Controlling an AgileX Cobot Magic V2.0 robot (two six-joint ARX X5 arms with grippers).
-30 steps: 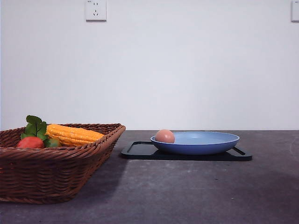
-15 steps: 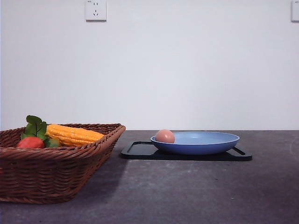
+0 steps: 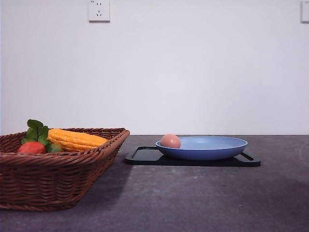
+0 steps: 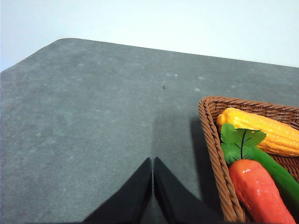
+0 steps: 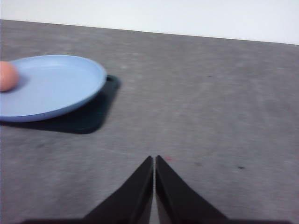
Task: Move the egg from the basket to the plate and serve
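Egg (image 3: 170, 141): small, smooth, pinkish-brown, matte oval, lying on its side in the plate (image 3: 212, 151) at the plate's left edge, touching the raised rim on that side. Much smaller than the plate. In the right wrist view only part of the egg shows at the frame border, resting on the inner slope of the plate.

Plate is light blue, round, shallow, plain, with nothing else in it. It sits on a flat black tray (image 3: 140, 155) with a low lip; the tray sticks out past the plate on both sides in the front view.

Basket (image 3: 58, 179) stands to the left of the tray, apart from it, on the dark grey table (image 3: 193, 198). Brown wicker, flaring sides, braided rim. Inside it: a yellow corn cob (image 3: 76, 139), a red fruit (image 3: 32, 148) with green leaves (image 3: 36, 130), and in the left wrist view a green vegetable (image 4: 275, 172) lying beside the red one.

Left gripper (image 4: 153, 186): black fingers pressed together, tips meeting, nothing between them, over bare table just beside the basket's corner.

Right gripper (image 5: 154, 184): fingers also pressed together, holding nothing, over bare table, well apart from the plate and tray.

White wall behind, with a socket (image 3: 99, 10) high up.
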